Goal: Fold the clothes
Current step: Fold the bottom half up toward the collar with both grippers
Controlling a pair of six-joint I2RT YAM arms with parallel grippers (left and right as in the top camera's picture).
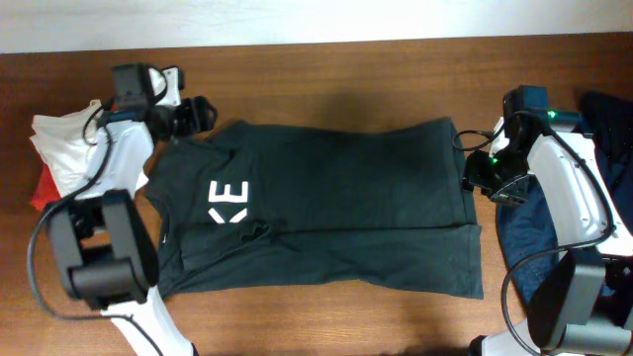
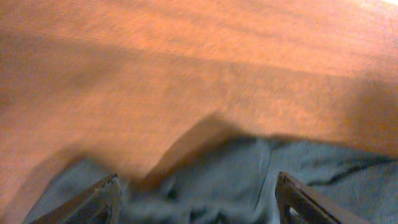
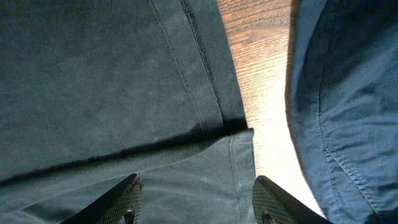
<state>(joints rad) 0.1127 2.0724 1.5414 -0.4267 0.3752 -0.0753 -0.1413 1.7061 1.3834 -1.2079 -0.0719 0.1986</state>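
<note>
The dark-green T-shirt (image 1: 326, 203) lies partly folded across the table, its white chest print (image 1: 228, 202) near the left. My left gripper (image 1: 198, 117) is open over the shirt's upper left corner; in the left wrist view its fingers (image 2: 198, 186) straddle bunched cloth (image 2: 249, 180) at the shirt's edge. My right gripper (image 1: 473, 176) is open at the shirt's right hem; in the right wrist view its fingers (image 3: 198, 186) hover over the folded hem (image 3: 186, 162). A navy garment (image 1: 539, 232) lies at the right, also in the right wrist view (image 3: 348, 93).
A white cloth (image 1: 61, 143) and something red (image 1: 45, 188) lie at the left edge. The wooden table (image 1: 326, 79) is bare behind the shirt. A strip of table (image 3: 267, 112) separates shirt and navy garment.
</note>
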